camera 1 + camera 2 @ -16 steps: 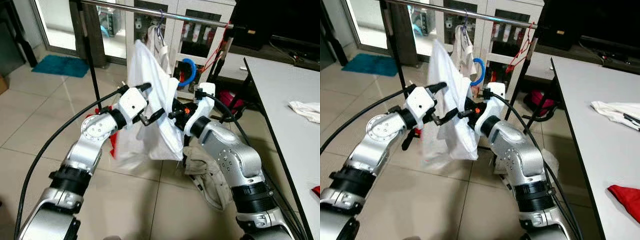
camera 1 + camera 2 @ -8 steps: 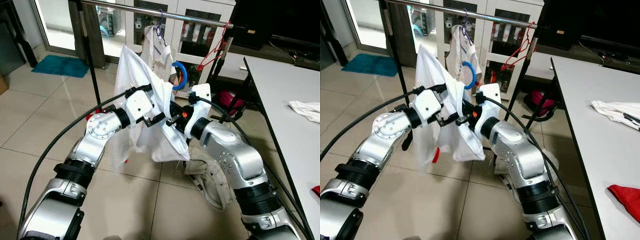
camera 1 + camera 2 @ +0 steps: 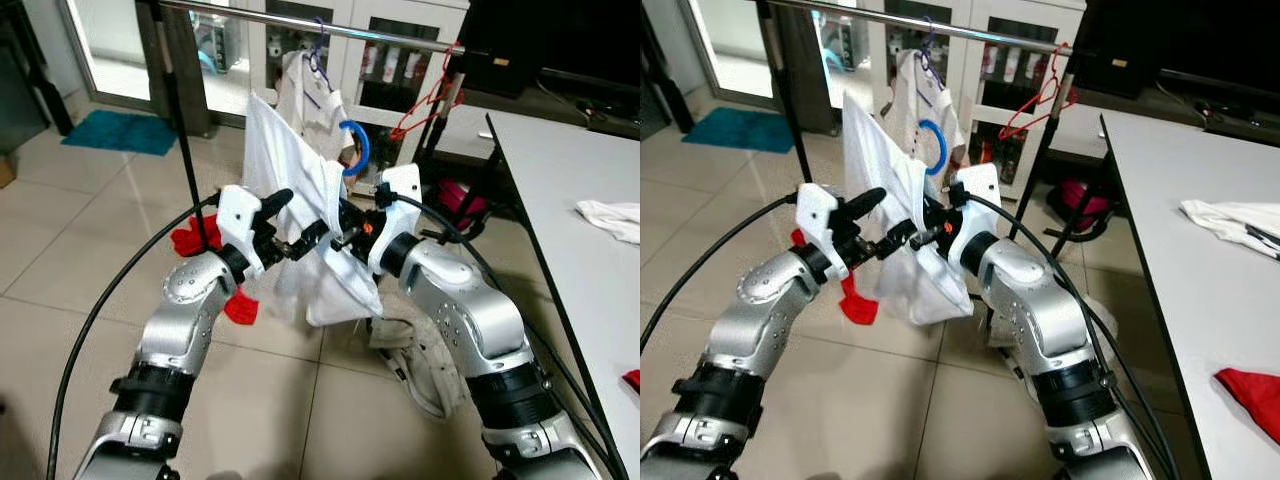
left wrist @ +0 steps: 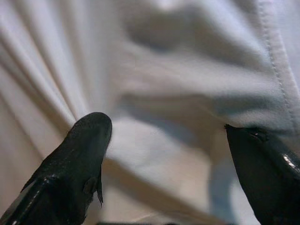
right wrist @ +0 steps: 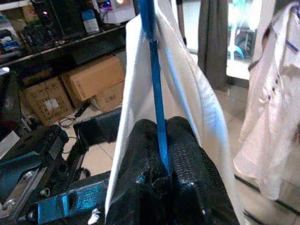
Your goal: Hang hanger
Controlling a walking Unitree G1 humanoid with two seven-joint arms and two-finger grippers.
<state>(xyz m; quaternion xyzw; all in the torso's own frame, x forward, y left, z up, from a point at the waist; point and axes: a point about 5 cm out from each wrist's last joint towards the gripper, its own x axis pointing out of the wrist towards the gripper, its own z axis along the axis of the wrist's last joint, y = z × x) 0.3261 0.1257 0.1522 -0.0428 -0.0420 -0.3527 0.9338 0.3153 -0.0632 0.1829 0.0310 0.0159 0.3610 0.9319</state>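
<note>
A blue hanger (image 3: pixel 356 150) carries a white garment (image 3: pixel 300 190), held up below the metal rail (image 3: pixel 300 22). My right gripper (image 5: pixel 161 157) is shut on the hanger's blue bar, with the cloth draped over both sides of the fingers; in the eye views it sits behind the garment. My left gripper (image 3: pixel 292 222) is open against the garment's front, and the white cloth (image 4: pixel 178 93) lies between its fingers (image 4: pixel 84 140). The hanger's hook is below the rail, apart from it.
A white shirt (image 3: pixel 318 95) on a purple hanger hangs from the rail. A red hanger (image 3: pixel 430 100) hangs at the rack's right end. A grey table (image 3: pixel 560 200) with a white cloth (image 3: pixel 610 220) stands on the right. A beige cloth (image 3: pixel 420 350) and red items (image 3: pixel 195 240) lie on the floor.
The hanger and garment have stayed about where they were below the rail. My left gripper has turned but hardly moved, its open fingers still at the cloth.
</note>
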